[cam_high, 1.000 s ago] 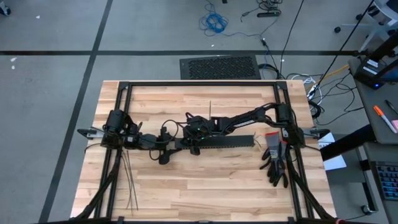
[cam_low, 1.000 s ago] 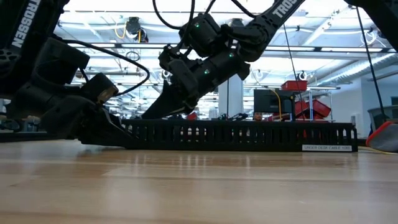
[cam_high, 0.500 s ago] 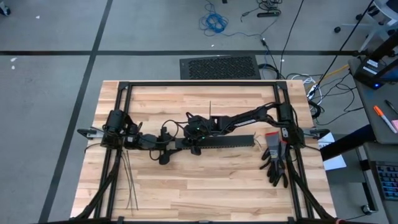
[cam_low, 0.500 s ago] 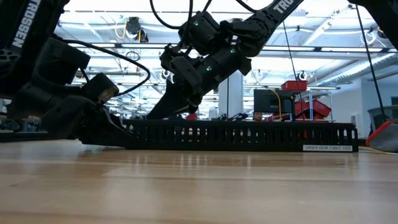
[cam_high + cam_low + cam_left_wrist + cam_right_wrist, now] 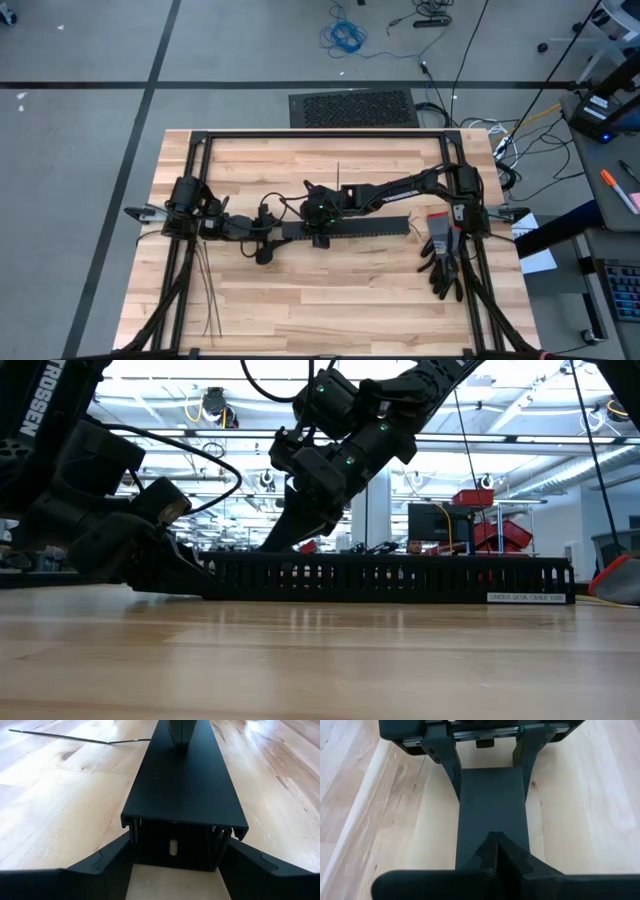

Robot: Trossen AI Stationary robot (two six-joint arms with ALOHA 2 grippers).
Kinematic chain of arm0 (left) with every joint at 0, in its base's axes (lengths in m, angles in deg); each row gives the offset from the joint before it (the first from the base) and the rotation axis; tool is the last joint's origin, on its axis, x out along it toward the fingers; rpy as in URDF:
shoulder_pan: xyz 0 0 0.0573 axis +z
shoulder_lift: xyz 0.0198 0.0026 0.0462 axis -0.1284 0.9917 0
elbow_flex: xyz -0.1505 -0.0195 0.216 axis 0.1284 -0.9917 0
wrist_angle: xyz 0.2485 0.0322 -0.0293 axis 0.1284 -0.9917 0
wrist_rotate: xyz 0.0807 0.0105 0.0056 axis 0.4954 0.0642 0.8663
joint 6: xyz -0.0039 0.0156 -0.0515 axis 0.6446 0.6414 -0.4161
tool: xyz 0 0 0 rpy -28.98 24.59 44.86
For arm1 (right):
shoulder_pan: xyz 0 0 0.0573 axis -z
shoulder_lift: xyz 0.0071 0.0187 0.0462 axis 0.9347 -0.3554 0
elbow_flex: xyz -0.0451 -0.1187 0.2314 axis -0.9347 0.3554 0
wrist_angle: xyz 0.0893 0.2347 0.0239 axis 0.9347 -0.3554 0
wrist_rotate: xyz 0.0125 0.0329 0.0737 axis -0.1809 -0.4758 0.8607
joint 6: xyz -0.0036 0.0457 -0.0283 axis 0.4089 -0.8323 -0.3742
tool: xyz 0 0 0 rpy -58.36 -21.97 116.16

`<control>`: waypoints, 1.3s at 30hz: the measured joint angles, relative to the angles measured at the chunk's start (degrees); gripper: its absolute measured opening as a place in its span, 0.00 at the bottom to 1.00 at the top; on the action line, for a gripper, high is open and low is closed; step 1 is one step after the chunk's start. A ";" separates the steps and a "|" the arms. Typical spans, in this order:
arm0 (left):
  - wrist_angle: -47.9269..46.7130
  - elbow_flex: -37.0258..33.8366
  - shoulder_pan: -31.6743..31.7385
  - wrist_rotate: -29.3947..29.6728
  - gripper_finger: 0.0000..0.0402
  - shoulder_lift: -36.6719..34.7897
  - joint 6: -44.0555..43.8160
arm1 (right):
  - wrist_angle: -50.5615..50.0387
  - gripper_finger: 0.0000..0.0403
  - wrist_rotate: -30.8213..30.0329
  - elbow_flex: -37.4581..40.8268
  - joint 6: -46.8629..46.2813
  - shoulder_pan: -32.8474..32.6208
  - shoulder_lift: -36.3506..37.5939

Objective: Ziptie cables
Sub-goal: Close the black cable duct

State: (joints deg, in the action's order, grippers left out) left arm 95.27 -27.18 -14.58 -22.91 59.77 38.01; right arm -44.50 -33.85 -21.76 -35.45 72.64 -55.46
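Observation:
A long black slotted duct [image 5: 360,228] lies on the wooden table with its lid on. My left gripper [image 5: 177,845] is shut on the duct's left end. My right gripper [image 5: 492,847] is shut, and its tips rest on the lid a little right of that end; the low view shows the right gripper [image 5: 270,545] slanting down. Thin dark zipties [image 5: 205,295] lie near the front left, another ziptie [image 5: 338,175] lies behind the duct, and one more strip [image 5: 75,739] lies beside it. Cables lie on the floor beyond the table. My left gripper holds the duct's open left end [image 5: 175,827] between its two fingers, one finger [image 5: 115,862] on each long side wall. The fingers come level from the table's left, along the duct. The duct lies flat on the table. My right gripper presses its shut fingertips [image 5: 495,852] on the lid's top [image 5: 180,750], near the duct's left end. The fingers slant down from the table's right, along the duct.
A pair of dark gloves [image 5: 442,258] lies at the right by the frame. The black frame rails [image 5: 320,135] run round the table. Bare wood [image 5: 330,300] stretches in front of the duct.
My right gripper has tipped steeper, its wrist rising a little. Its shut tips have slid a short way toward the table's right along the lid. The duct and my left gripper have kept still.

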 joint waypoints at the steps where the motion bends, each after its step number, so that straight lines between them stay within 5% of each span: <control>1: 0.00 0.00 0.00 0.00 0.64 0.00 0.00 | -0.23 0.00 0.02 0.00 -0.06 0.00 0.00; 16: 0.02 -0.11 -0.02 0.20 0.64 -0.04 -0.04 | -1.62 0.00 -1.86 -2.43 2.98 -1.21 4.38; 33: -0.28 0.31 0.00 0.33 0.64 -0.04 -0.02 | -23.82 0.00 -0.35 -38.07 10.53 -2.65 -17.48; 39: -0.51 0.31 -0.02 0.31 0.64 -0.04 -0.02 | -27.24 0.00 0.01 -43.01 11.48 -2.93 -21.33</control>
State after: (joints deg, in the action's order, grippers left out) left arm 94.76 -26.87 -14.60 -22.61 59.73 37.99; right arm -71.74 -33.84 -64.78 -23.97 69.71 -76.79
